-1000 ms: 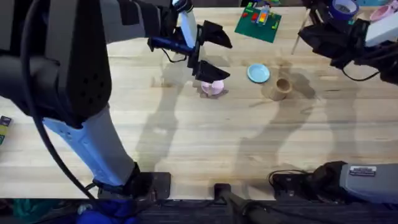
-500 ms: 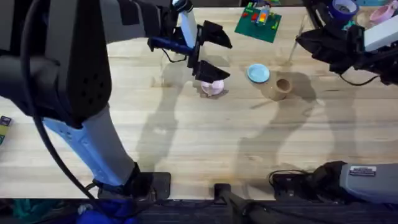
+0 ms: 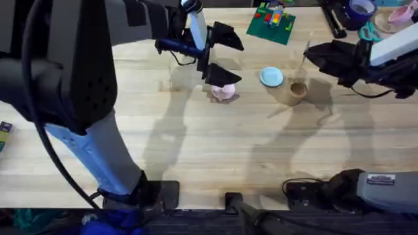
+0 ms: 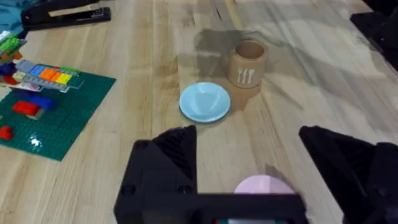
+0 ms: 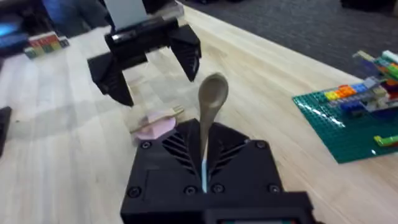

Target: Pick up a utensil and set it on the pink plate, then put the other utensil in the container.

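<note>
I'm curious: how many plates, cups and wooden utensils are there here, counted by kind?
Plates: 2, the pink plate and the blue plate.
Cups: 1, the brown cup.
Wooden utensils: 2, the fork on the pink plate and the spoon in the right gripper.
Total: 5.

The pink plate (image 3: 223,92) is showing pale pink just under the black left gripper (image 3: 219,55), a pale wooden fork (image 5: 166,113) lying across it. Beside the black right gripper (image 3: 315,53) the tan-brown container (image 4: 247,63) is wearing a small white cutlery print — the light blue plate (image 4: 205,101) is sitting near it. The spoon (image 5: 210,106) is glowing pale tan between that gripper's black fingers.
</note>
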Robot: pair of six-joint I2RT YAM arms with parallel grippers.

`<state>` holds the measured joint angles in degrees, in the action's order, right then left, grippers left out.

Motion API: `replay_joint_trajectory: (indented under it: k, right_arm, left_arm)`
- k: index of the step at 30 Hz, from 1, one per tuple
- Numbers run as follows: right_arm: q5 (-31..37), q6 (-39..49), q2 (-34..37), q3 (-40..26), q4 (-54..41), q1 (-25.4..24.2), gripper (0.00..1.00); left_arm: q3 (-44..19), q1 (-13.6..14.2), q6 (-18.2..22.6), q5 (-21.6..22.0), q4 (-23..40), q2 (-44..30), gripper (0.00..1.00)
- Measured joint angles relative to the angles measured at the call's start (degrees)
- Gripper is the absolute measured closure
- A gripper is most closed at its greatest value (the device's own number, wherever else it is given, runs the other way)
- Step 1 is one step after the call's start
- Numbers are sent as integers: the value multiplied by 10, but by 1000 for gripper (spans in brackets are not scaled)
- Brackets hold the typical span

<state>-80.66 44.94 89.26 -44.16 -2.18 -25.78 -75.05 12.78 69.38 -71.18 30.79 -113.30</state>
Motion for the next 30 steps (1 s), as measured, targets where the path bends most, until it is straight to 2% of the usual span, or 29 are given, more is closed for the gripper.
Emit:
replay_joint_trajectory:
  k: [7, 21, 30]
  right_arm:
    - [10, 58, 7, 0, -39, 0, 971]
    - [15, 133, 46, 0, -50, -12, 970]
    - [32, 175, 46, 0, -114, -25, 970]
  left_arm:
    - [0, 0, 0, 0, 0, 0, 8]
    - [0, 0, 0, 0, 0, 0, 8]
    - [0, 0, 0, 0, 0, 0, 7]
